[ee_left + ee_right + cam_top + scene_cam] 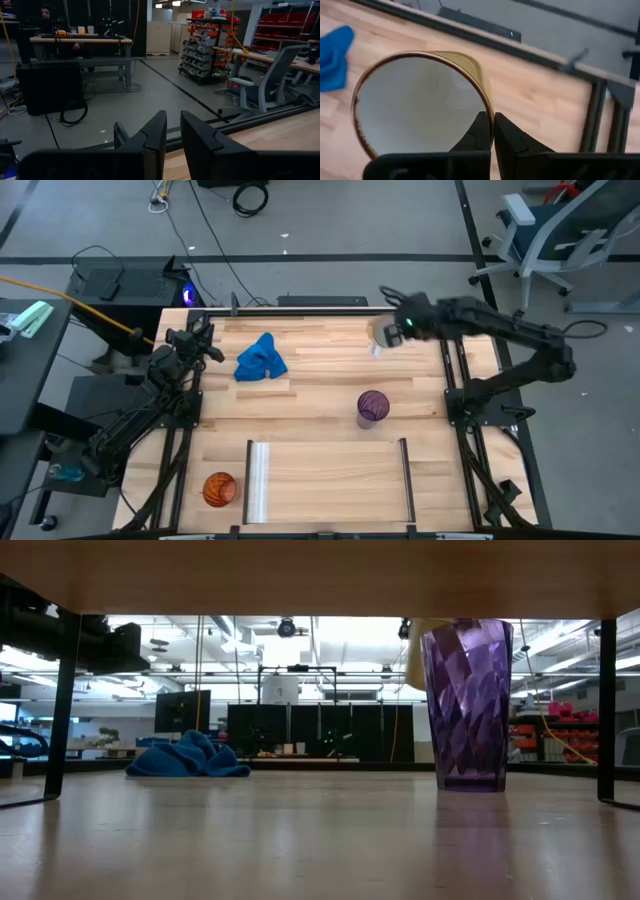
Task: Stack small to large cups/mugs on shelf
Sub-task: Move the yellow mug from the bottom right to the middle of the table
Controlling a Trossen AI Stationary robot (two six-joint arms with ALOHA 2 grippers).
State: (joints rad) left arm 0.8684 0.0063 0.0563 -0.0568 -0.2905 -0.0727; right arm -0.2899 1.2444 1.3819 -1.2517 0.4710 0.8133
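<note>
Gripping the rim of the white mug (pixel 420 105) between its closed fingers (pixel 479 131), the right end effector (pixel 392 332) is being held near the far right corner of the tabletop (pixel 320 395). The purple tumbler (pixel 372 407) is standing upright right of the tabletop's centre, just beyond the shelf (pixel 330 478), which is lying along the near edge. The orange cup (pixel 219 489) is sitting by the near left corner, beside the shelf's silver rail (pixel 259 480). The left end effector (pixel 196 340) is being kept at the far left edge, its fingers (pixel 150 137) narrowly parted and holding nothing. A blue cloth (pixel 260 360) is lying nearby.
</note>
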